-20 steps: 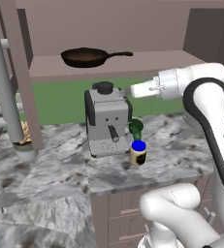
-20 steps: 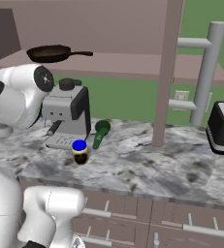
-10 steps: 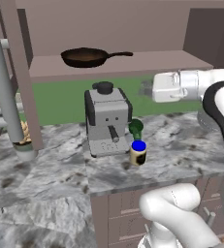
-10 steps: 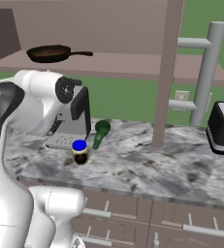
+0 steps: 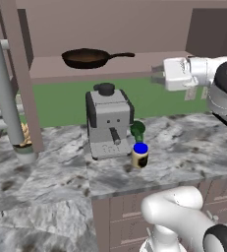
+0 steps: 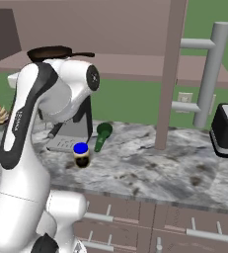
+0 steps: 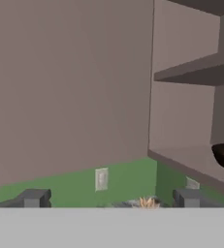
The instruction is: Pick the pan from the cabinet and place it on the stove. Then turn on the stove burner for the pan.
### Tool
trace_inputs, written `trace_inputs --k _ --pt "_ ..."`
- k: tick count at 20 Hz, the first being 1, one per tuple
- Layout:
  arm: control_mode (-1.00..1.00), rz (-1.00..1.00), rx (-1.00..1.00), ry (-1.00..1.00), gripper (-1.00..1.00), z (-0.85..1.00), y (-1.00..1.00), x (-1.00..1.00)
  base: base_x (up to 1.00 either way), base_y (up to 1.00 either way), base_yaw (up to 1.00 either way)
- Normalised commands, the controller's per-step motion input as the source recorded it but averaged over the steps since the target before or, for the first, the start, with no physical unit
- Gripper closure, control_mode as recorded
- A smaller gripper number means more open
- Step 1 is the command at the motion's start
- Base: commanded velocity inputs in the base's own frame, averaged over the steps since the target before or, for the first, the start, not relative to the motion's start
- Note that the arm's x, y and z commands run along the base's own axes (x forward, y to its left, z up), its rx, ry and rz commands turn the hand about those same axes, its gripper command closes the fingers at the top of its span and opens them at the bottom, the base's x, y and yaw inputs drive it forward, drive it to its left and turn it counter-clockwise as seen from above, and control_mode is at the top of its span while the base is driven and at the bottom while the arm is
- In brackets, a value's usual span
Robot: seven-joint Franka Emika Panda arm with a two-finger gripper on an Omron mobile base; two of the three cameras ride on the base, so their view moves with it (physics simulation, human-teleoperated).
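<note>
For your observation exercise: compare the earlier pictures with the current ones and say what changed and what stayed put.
The white arm's gripper drew back rightward, away from the shallow dark frying pan, holding nothing. The pan stayed on the mauve-brown cabinet's shelf; the grey coffee machine and blue-lidded jar stayed put.

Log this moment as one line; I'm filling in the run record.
phase: reaching toward cabinet | pan: on cabinet shelf, untouched | gripper: open, empty, level with shelf, short of pan | stove: not reached
</note>
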Motion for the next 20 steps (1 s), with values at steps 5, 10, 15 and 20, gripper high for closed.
trace_inputs --k 5,10,15,20 --pt "-1.0 0.03 -0.1 -0.13 -1.0 0.12 -0.16 0.3 0.0 0.0 0.0" --pt "-1.0 0.03 -0.13 -0.1 -1.0 0.03 -0.02 0.12 0.0 0.0 0.0" --pt "-1.0 0.0 -0.05 -0.03 -1.0 0.0 -0.04 0.05 0.0 0.0 0.0" --pt "-1.0 0.0 -0.04 0.0 -1.0 0.0 0.0 0.33 0.0 0.0 0.0"
